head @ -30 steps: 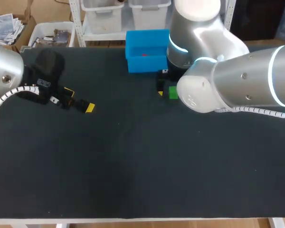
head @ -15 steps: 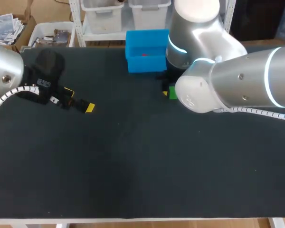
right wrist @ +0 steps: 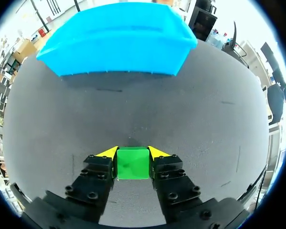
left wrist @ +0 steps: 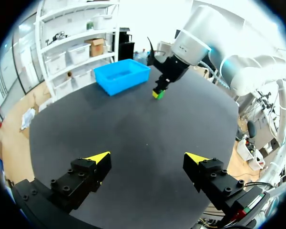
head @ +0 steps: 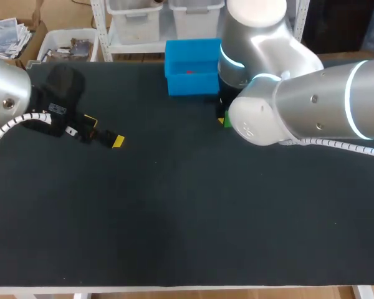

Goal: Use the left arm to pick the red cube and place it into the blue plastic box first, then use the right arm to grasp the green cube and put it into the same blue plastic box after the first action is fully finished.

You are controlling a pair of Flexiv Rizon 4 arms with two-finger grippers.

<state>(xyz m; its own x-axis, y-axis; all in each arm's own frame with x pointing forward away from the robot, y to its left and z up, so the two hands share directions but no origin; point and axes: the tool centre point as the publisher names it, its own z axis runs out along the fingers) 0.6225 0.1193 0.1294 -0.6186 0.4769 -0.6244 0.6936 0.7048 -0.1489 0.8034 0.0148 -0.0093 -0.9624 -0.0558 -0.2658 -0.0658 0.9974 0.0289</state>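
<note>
The green cube (right wrist: 132, 162) sits between both yellow-tipped fingers of my right gripper (right wrist: 132, 153), which is shut on it, close above or on the black table. In the head view only a sliver of the green cube (head: 225, 119) shows beside my right arm's elbow, just in front of the blue plastic box (head: 191, 76). The red cube (head: 189, 71) lies inside that box. The blue plastic box (right wrist: 115, 40) stands ahead of the right gripper. My left gripper (head: 103, 130) rests open at the table's left side; in its own view the left gripper (left wrist: 145, 158) holds nothing, and the green cube (left wrist: 158, 93) shows far ahead.
The black table mat (head: 174, 212) stretches wide in front of both arms. My right arm's bulky elbow (head: 268, 112) hangs over the mat just right of the box.
My right gripper has closed from open onto the green cube. The right arm's elbow shifted slightly left, covering most of the cube in the head view. The left arm has not moved.
</note>
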